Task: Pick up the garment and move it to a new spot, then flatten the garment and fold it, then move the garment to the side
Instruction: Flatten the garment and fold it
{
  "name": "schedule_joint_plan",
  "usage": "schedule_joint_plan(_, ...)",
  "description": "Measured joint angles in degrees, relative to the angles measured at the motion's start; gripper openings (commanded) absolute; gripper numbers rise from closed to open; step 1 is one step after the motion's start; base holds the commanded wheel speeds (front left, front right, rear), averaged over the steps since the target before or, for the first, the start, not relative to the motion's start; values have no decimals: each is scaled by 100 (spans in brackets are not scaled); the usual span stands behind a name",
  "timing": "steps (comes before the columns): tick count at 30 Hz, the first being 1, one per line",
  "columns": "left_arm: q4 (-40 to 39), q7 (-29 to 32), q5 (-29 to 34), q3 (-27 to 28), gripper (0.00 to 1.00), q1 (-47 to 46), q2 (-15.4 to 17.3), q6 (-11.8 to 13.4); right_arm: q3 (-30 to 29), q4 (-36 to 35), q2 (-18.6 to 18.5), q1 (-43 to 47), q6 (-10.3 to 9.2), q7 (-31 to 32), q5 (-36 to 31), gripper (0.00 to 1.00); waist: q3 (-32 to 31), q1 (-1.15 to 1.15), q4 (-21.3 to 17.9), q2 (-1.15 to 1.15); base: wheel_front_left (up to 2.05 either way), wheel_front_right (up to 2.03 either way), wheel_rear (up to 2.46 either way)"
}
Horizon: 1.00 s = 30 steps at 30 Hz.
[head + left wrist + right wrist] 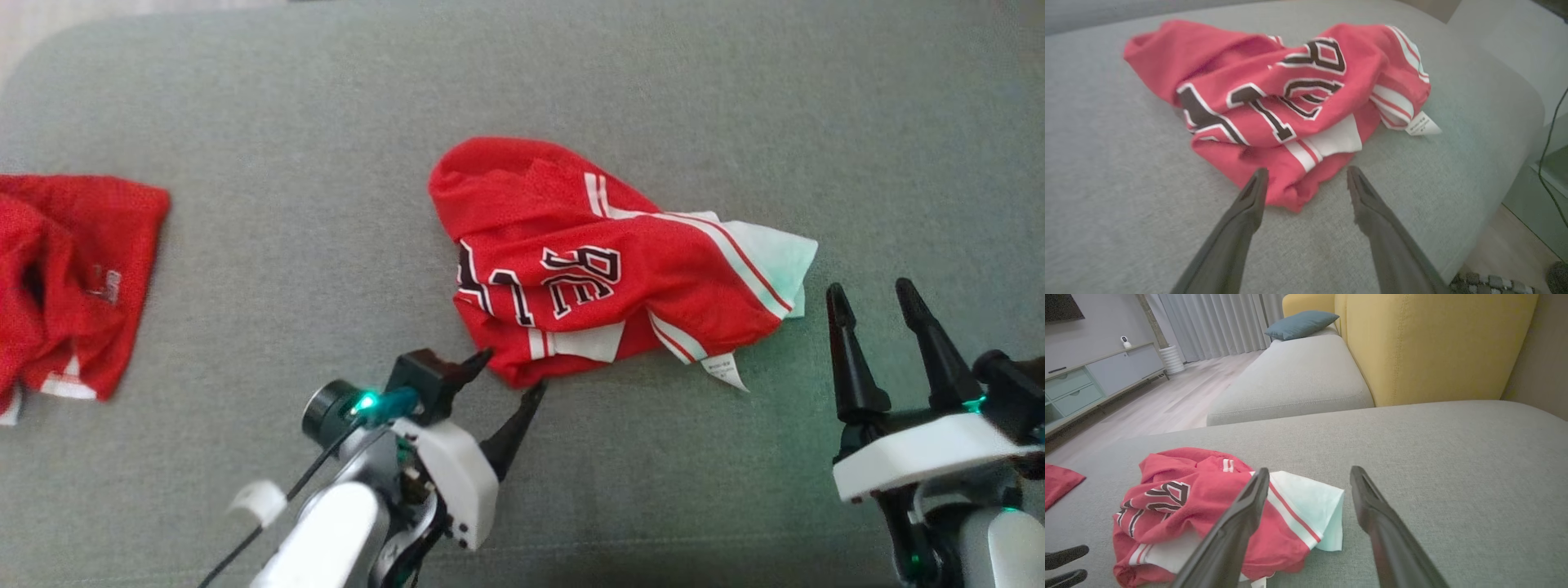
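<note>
1. Locate the garment (604,269). It is a crumpled red jersey with white stripes and dark lettering, heaped at the centre of the head view on the grey sofa seat (245,106).
2. Confirm the state of each hand.
   - The left hand (513,371) is fully open and holds nothing. In the lower centre of the left wrist view its fingertips bracket the lowest red fold. The frames do not settle whether they touch the cloth.
   - The right hand (869,287) is also wide open and empty. It sits at the lower right of the head view, apart from the garment's pale corner.
3. The step in hand appears to be the first grasp for the pick-up. Advance the left hand until the fold sits deep between both fingers, then close.
4. Take several layers rather than the hem alone. Thin cloth probably slips out of a shallow pinch.
5. Skim the seat without pressing into it, because the upholstery could snag the fingertips.
6. Do not grip the white label (727,371). It gives a weak hold.
7. Choose a set-down spot well apart from the second red garment (73,269) at the left edge of the head view.
</note>
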Motion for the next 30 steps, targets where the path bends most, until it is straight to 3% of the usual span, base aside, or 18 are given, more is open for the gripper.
schedule_joint_plan(12,999,73,88,-337,100,-841,-15,-71,-22,64,-1,-231,0,-140,45,100,440,0,-313,0,0,0,0)
schedule_joint_plan(13,1051,29,152,-372,90,-868,-3,-70,-24,83,-1,-231,0,-141,51,100,453,0,-323,0,0,0,0)
schedule_joint_plan(15,1152,-138,181,-390,11,-944,-5,-55,-24,102,-1,-231,0,-174,53,100,472,0,-333,0,0,0,0)
schedule_joint_plan(16,1184,-221,194,-389,0,-981,-4,-55,-27,113,-1,-232,0,-187,62,100,474,0,-334,0,0,0,0)
schedule_joint_plan(23,915,-844,183,-313,0,-1060,-3,-14,-57,218,-1,-232,0,-205,152,100,335,0,-268,0,0,0,0)
schedule_joint_plan(30,-256,-1000,167,-215,0,-956,255,88,-99,291,-1,-201,0,-205,210,100,54,0,-103,0,0,0,0)
